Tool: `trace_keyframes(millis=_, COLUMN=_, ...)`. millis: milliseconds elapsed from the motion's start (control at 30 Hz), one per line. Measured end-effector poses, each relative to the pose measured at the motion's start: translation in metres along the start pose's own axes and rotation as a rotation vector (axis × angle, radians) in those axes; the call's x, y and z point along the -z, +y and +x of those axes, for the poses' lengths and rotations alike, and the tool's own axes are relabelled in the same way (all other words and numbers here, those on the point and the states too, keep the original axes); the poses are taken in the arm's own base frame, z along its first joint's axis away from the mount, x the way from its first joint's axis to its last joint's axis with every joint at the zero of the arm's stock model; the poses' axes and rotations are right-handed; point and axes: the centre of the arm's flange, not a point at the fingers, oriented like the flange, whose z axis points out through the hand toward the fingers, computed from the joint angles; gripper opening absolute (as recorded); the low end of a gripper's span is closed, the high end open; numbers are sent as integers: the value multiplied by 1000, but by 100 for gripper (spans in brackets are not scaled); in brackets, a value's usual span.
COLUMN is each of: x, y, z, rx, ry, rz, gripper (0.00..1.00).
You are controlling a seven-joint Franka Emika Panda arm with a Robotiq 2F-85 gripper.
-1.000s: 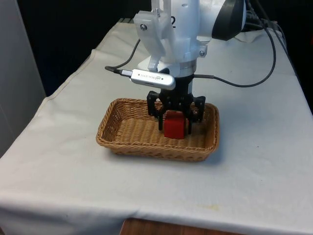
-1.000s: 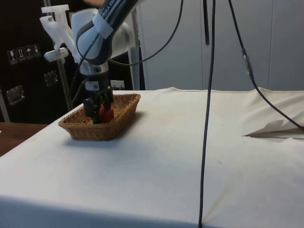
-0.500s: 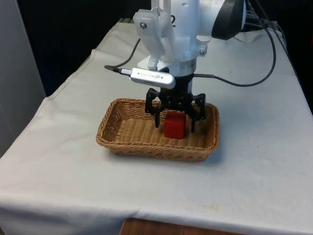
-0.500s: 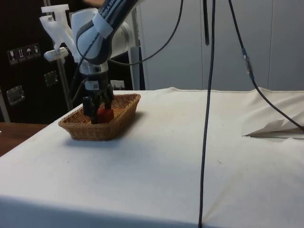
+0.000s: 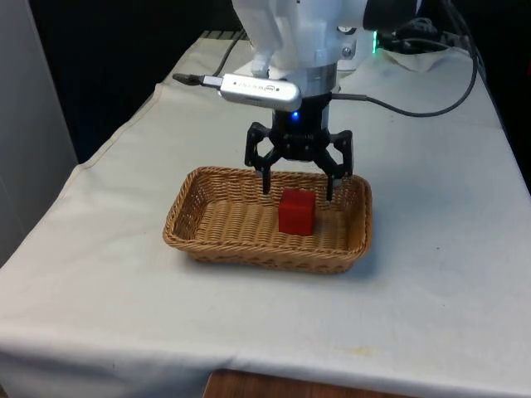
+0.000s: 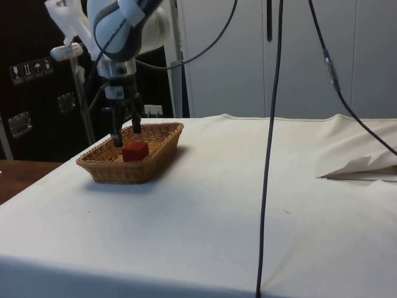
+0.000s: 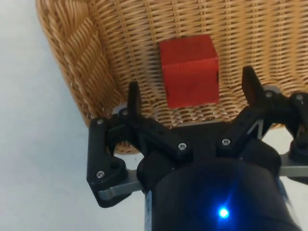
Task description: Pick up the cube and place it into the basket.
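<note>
White-clothed bench carries a wicker basket at centre frame in the front view, the black pincer hovering just above it with fingers apart and empty, the red cube resting inside the basket.

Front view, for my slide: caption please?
Open gripper hovers above the red cube resting in the wicker basket.

Red cube on wicker basket floor, between spread end effector fingers.
</note>
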Motion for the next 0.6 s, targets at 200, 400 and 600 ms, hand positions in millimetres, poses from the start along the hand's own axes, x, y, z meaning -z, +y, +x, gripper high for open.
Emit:
trace_keyframes(millis=200, x=11, y=1, z=1, rx=-1, ry=1, rz=3, gripper=100)
trace_keyframes(millis=400, x=26, y=2, z=0, rx=-1, ry=-1, rz=10, gripper=100)
trace_keyframes(millis=600, x=43, y=3, z=-7, rx=3, ry=0, rz=19, gripper=100)
